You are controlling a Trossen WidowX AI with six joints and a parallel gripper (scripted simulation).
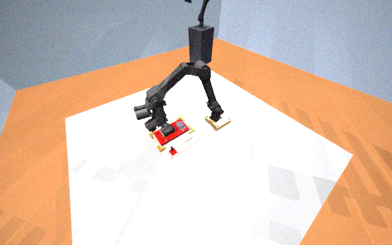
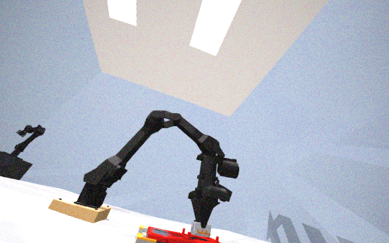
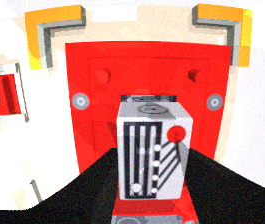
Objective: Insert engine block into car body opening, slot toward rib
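The red car body (image 1: 164, 139) (image 2: 168, 234) (image 3: 93, 132) lies flat between yellow corner brackets. The light grey engine block (image 2: 195, 228) (image 3: 142, 160) has black stripes and a red disc on the face toward the wrist camera. It stands upright over the body, its upper part above the red surface. My gripper (image 1: 167, 130) (image 2: 204, 226) (image 3: 151, 155) points down and is shut on the block, one black finger on each side. A dark strip of the opening (image 3: 148, 98) shows just beyond the block. The rib and the block's lower end are hidden, so its depth cannot be told.
Yellow brackets (image 1: 161, 148) (image 3: 55, 16) stand at the body's corners. Beside the body, a small red part (image 1: 172, 152) (image 3: 5, 94) with a black knob sits in a pale holder. The arm's wooden base (image 1: 224, 124) (image 2: 75, 211) is farther off. A dark pedestal (image 1: 201, 45) carries another arm behind.
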